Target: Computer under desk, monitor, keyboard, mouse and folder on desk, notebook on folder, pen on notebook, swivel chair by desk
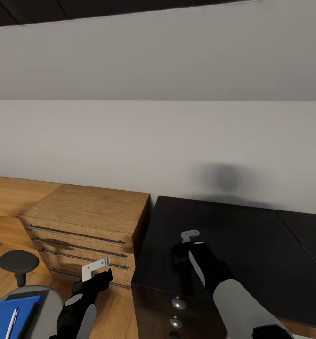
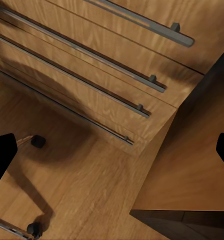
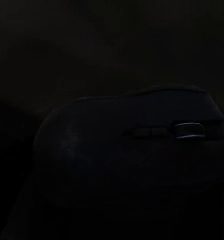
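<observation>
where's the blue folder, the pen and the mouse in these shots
blue folder (image 1: 14, 310): head view, on its bare blue cover, lower left corner.
pen (image 1: 11, 322): head view, on the white shaft lying on the folder.
mouse (image 3: 137, 150): right wrist view, on its dark domed back beside the scroll wheel.

Home bedroom-office: sloped grey ceiling, oak dresser, black desk, light wood floor.
</observation>
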